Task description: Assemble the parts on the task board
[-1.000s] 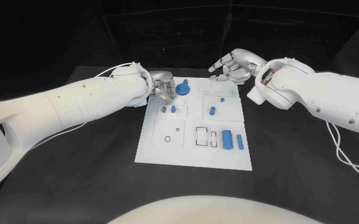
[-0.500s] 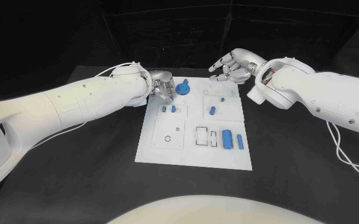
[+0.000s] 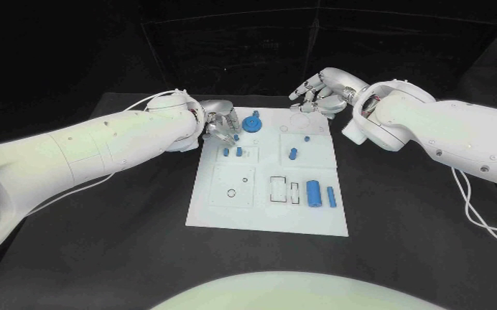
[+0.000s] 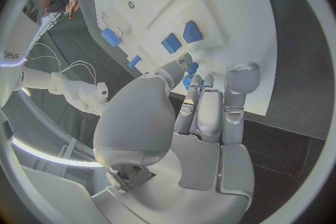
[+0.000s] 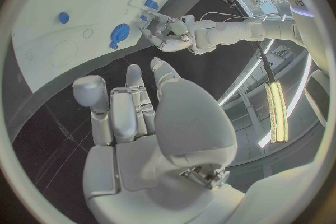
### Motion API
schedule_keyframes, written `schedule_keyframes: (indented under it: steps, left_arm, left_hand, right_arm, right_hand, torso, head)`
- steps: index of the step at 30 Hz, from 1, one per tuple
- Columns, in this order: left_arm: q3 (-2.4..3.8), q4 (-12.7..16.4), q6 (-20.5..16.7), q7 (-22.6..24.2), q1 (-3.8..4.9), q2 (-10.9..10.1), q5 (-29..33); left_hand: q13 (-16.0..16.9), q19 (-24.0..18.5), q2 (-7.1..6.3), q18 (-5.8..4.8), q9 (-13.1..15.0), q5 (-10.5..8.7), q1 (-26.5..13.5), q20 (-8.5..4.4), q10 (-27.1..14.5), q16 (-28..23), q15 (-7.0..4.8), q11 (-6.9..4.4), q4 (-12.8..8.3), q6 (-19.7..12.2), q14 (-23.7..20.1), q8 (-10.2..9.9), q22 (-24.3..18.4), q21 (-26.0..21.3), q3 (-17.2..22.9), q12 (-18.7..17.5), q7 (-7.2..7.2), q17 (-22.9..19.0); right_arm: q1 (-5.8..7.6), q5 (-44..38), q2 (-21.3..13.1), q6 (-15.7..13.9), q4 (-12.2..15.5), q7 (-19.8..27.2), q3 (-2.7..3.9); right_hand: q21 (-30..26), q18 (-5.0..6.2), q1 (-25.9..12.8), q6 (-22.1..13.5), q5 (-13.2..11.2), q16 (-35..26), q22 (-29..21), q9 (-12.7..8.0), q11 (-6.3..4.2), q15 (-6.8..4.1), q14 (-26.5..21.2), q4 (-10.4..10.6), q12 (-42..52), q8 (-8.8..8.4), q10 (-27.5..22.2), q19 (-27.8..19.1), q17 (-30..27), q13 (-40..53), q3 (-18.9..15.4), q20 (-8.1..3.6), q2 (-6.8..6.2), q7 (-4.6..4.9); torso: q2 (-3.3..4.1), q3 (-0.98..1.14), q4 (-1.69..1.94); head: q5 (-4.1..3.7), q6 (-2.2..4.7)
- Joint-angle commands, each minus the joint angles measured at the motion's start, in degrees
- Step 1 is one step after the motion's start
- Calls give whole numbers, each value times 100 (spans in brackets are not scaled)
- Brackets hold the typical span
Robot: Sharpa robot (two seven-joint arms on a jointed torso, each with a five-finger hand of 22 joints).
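The white task board [image 3: 228,209] lies mid-table. My left hand [image 3: 220,127] hovers over its far left corner with a small blue part [image 3: 236,138] at its fingertips, also visible as the small blue part [image 4: 191,69] in the left wrist view. Right beside the hand stands a round blue part [image 3: 252,122]. Two small blue pieces [image 3: 232,152] sit just below the hand. My right hand [image 3: 323,93] hangs above the far right corner, fingers apart and holding nothing. A blue cylinder [image 3: 314,192] and a slim blue piece [image 3: 332,195] lie near the right edge.
A small blue peg [image 3: 307,138] and a blue piece [image 3: 293,153] stand right of centre on the board. Rectangular slots [image 3: 279,188] and a round hole [image 3: 233,194] mark its near half. Black table [image 3: 124,252] surrounds the board.
My left hand has opened slightly, and the small blue part now shows at its fingertips. The right hand has stayed put.
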Motion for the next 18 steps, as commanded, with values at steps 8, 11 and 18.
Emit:
schedule_keyframes:
  steps: [8, 11, 18]
  left_arm:
    - [16, 151, -770, 427, -1, -284, 782]
    - [22, 200, -929, 605, -1, -422, 1311]
    - [24, 504, -1011, 1102, 1, -833, 3707]
  left_hand:
    - [41, 6, 79, 43, 25, 1, 74, 40, 37, -11, 38, -30, 48, 40, 12, -9, -62, -94, -286, 137, 56, -47]
    - [71, 3, 161, 56, 34, 5, 134, 27, 246, -5, 15, -58, 42, 134, 12, 31, -104, -140, -286, 280, 75, -55]
    - [74, -90, 313, 108, 46, 5, 77, 24, 446, 4, 25, -40, 126, 346, -3, 129, -420, -473, -259, 430, 137, -46]
  right_arm:
    - [8, -914, -17, -40, -77, -310, 2]
    - [6, -1489, -18, 56, -111, -428, 1]
    - [-54, -2761, -24, 247, -141, -735, -4]
  right_hand:
    - [-188, 63, 536, 350, -265, -330, -210, 10, -18, -51, 60, -25, -1307, 174, 11, 44, -382, -1197, 343, -3, -61, -41]
    - [-199, 61, 679, 552, -444, -404, -207, 13, -14, -56, 58, -90, -1698, 225, 43, 67, -473, -1519, 514, -5, -109, -68]
    - [-220, 55, 702, 844, -549, -469, -212, -15, 1, -33, 70, -116, -2395, 194, 113, 100, -549, -2125, 781, 14, -287, -118]
  torso:
    - [-6, -2, 3]
    - [-6, 2, 0]
    - [2, -1, -13]
  head:
    - [18, 17]
    - [11, 28]
    - [-287, 193]
